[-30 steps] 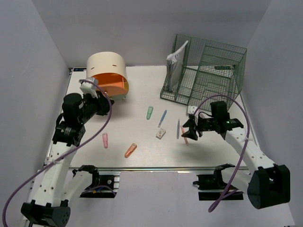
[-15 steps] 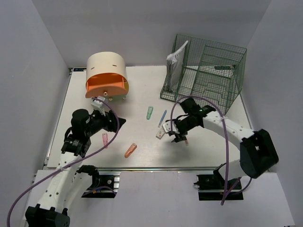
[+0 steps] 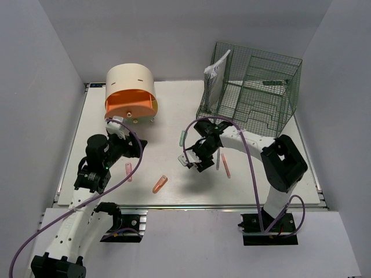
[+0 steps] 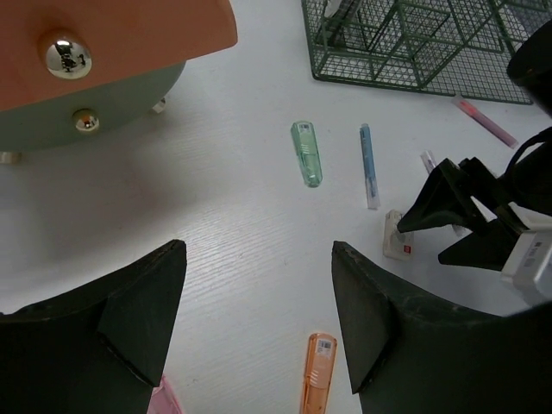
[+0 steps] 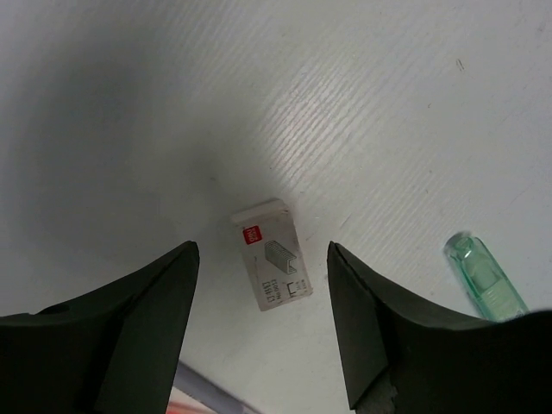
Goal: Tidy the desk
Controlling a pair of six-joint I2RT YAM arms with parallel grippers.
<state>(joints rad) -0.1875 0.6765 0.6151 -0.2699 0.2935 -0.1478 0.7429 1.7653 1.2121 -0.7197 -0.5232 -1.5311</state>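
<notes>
Now left pincer point(image 4: 257, 250) and right pincer point(image 5: 259, 254) gape empty above the desk point(image 3: 168, 119).
Staple box point(image 5: 271, 267) beneath the right looks light, stiff, flat; pinch its long sides.

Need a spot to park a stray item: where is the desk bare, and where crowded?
Bare: the far strip of desk between drawer box and rack, and the near strip by the rail, right of the orange marker. Crowded: the middle, where green marker, staple box and pink pen lie under and around the open right hand.
</notes>
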